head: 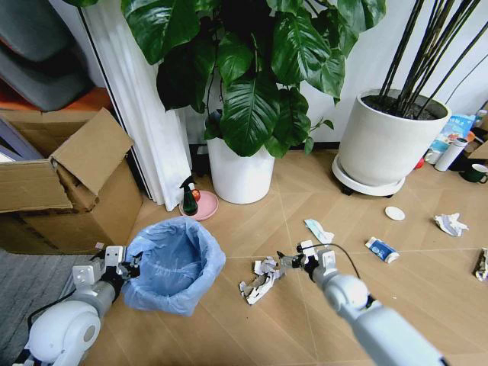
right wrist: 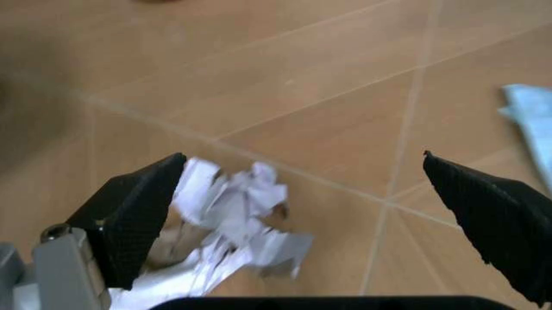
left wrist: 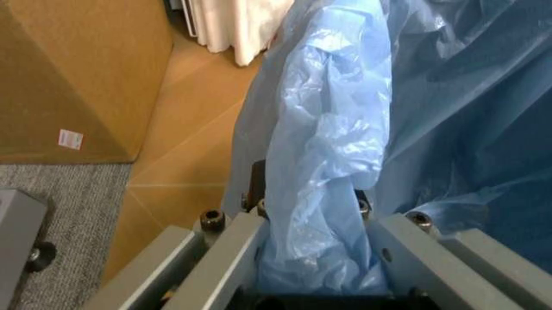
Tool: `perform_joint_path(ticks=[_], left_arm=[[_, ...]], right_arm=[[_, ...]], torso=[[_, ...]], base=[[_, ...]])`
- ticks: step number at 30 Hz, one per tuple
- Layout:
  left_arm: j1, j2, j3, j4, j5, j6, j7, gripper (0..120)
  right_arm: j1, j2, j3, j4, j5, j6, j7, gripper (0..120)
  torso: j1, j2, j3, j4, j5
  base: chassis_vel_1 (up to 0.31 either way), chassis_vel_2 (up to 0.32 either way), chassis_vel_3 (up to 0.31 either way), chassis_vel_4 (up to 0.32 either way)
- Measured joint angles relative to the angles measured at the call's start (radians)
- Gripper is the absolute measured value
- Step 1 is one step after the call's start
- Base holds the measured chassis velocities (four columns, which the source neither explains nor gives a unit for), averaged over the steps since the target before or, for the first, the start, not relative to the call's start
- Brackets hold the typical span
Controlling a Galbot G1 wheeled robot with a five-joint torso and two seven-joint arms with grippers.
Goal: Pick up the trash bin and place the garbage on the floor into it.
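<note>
The trash bin [head: 174, 263], lined with a crinkly light blue bag, stands on the floor [head: 259, 328] at the lower left. My left gripper [head: 126, 267] is shut on its rim; in the left wrist view the fingers [left wrist: 233, 252] pinch the blue bag [left wrist: 324, 161]. My right gripper [head: 293, 261] hovers open just right of a crumpled white paper wad [head: 259, 278]. In the right wrist view the wad [right wrist: 233, 216] lies by one of the wide-spread fingertips [right wrist: 142, 206]. More garbage lies to the right: a pale blue scrap [head: 318, 229], a blue-and-white piece [head: 381, 249], and another paper wad [head: 450, 223].
An open cardboard box [head: 69, 183] stands left of the bin, with a grey rug [head: 23, 293] in front of it. Two white plant pots [head: 240, 174] [head: 380, 145] stand behind, with a green spray bottle [head: 189, 200] on a pink dish. A dark mug [head: 477, 174] sits far right.
</note>
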Motion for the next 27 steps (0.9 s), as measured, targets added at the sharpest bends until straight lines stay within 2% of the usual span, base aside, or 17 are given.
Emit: perform_joint_path(ticks=[2, 5, 11, 18, 27], left_arm=[[0.000, -0.002, 0.000, 0.000, 0.000, -0.001, 0.000, 1], [-0.003, -0.007, 0.002, 0.006, -0.004, -0.006, 0.005, 1], [-0.014, -0.007, 0.004, 0.015, -0.007, -0.008, 0.008, 1], [-0.021, -0.010, 0.004, 0.017, -0.016, -0.011, 0.010, 1], [-0.025, -0.011, -0.001, 0.019, -0.020, -0.013, 0.011, 1]], right_arm=[[0.020, -0.016, -0.022, -0.015, 0.012, -0.004, -0.033, 100], [0.131, -0.038, -0.134, -0.142, -0.037, 0.056, -0.252, 100], [0.229, -0.019, -0.213, -0.269, -0.117, 0.137, -0.400, 100], [0.263, 0.039, -0.264, -0.362, -0.158, 0.135, -0.409, 100], [0.255, 0.109, -0.274, -0.426, -0.231, 0.134, -0.361, 100]], torso=[[0.000, 0.000, 0.000, -0.0001, 0.0004], [0.000, 0.000, 0.000, 0.0001, 0.0006], [0.000, 0.000, 0.000, 0.0004, 0.0004], [0.000, 0.000, 0.000, 0.0001, 0.0004], [0.000, 0.000, 0.000, 0.0001, 0.0003]], base=[[0.000, 0.000, 0.000, 0.000], [0.000, 0.000, 0.000, 0.000], [0.000, 0.000, 0.000, 0.000], [0.000, 0.000, 0.000, 0.000], [0.000, 0.000, 0.000, 0.000]])
